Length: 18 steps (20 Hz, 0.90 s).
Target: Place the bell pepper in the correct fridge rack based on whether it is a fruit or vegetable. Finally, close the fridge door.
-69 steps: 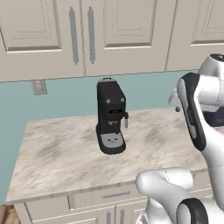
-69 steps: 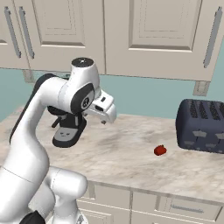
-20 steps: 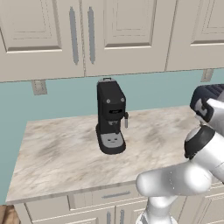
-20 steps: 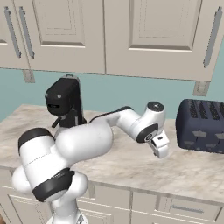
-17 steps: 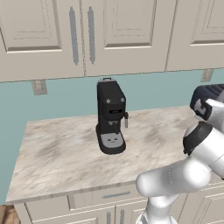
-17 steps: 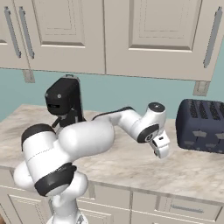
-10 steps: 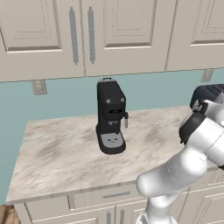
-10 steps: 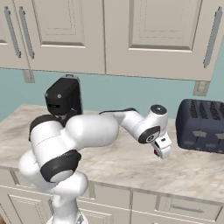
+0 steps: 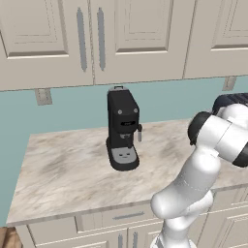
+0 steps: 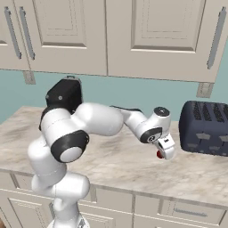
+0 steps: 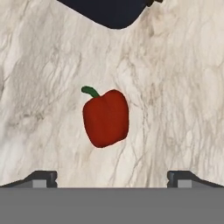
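The red bell pepper (image 11: 106, 118) with a green stem lies on the marble counter (image 11: 175, 87), centred just ahead of my open gripper (image 11: 112, 177). Both fingertips (image 11: 41, 177) stand wide apart with nothing between them. In the right base view the gripper (image 10: 165, 150) hovers right over the bell pepper (image 10: 159, 154), of which a small red edge peeks out beside the hand. The fridge and its racks are out of view.
A dark toaster (image 10: 205, 127) stands on the counter just right of the hand, its rounded edge (image 11: 109, 11) at the top of the hand view. A black coffee machine (image 9: 122, 128) stands mid-counter. Wall cabinets (image 9: 97, 38) hang above.
The arm has stretched further right and lower, bringing the hand down over the bell pepper. The jaws have stayed wide apart.
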{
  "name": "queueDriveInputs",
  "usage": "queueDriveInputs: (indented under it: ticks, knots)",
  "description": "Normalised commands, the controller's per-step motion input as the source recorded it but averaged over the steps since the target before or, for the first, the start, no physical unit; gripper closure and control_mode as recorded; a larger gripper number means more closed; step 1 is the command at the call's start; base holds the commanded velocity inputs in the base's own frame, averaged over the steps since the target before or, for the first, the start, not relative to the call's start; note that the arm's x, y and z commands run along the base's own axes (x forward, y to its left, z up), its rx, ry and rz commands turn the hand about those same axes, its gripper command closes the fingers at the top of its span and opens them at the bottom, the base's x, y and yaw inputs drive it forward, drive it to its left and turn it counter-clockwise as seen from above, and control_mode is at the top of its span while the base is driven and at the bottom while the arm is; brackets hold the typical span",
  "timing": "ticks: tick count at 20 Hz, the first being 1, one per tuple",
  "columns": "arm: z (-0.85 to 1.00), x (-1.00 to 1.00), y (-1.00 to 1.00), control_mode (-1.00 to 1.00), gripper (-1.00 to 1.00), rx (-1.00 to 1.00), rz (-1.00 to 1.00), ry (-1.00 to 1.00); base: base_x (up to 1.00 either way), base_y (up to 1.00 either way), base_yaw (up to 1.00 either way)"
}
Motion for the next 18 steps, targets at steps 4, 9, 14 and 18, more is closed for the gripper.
queueDriveInputs:
  ticks: [4, 9, 14, 18]
  knots:
    - [-0.28, 0.1, -0.11, -1.0, -1.0, 0.0, 0.0, 0.0, 0.0, 0.0, 0.0]
    - [-0.27, 0.05, -0.09, -1.0, -1.0, 0.0, 0.0, 0.0, 0.0, 0.0, 0.0]
    - [-0.26, 0.22, 0.0, -1.0, -1.0, 0.0, 0.0, 0.0, 0.0, 0.0, 0.0]
    - [-0.22, 0.27, -0.01, -1.0, -1.0, 0.0, 0.0, 0.0, 0.0, 0.0, 0.0]
